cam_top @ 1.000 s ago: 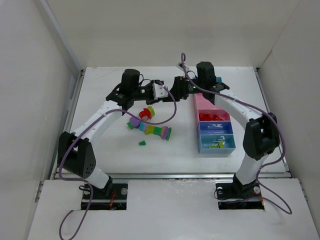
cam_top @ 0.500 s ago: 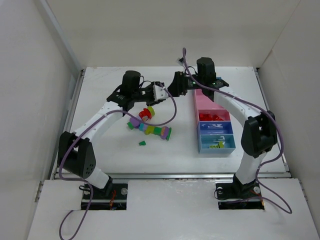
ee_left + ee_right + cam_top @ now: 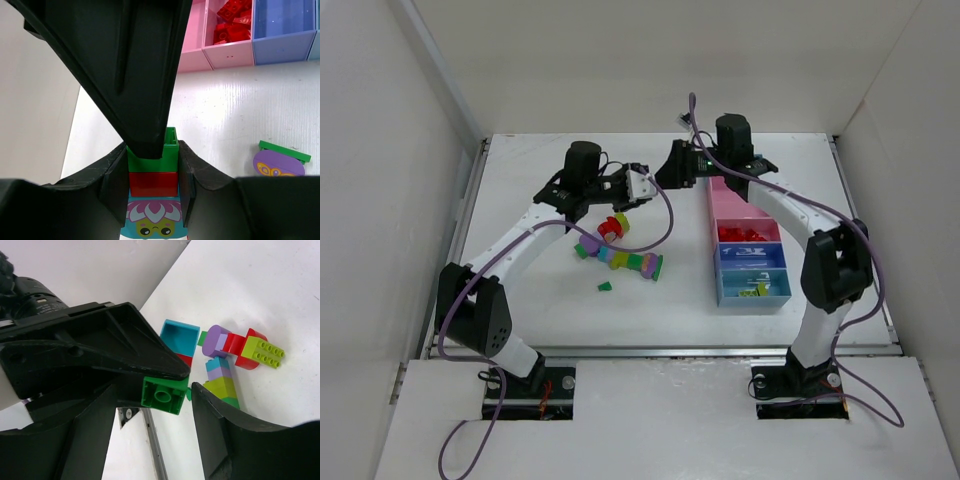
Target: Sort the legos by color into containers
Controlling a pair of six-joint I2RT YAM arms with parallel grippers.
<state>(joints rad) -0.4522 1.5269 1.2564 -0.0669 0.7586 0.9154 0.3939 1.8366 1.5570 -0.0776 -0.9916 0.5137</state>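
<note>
Right gripper (image 3: 151, 405) moved in and narrowed, jaws apart around green brick (image 3: 162, 395) atop stack (image 3: 153, 202) clamped by left gripper (image 3: 152, 172).

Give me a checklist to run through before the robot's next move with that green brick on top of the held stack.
1. Hold of the left gripper on the brick stack: ok, clamped.
2. The green brick lies between the fingers of the right gripper: ok.
3. The right gripper is closed on the green brick: not ok, a gap shows beside it.
4. The bin with green pieces is open and uncovered: ok.
5. The green brick will pull off cleanly: cannot tell.
</note>
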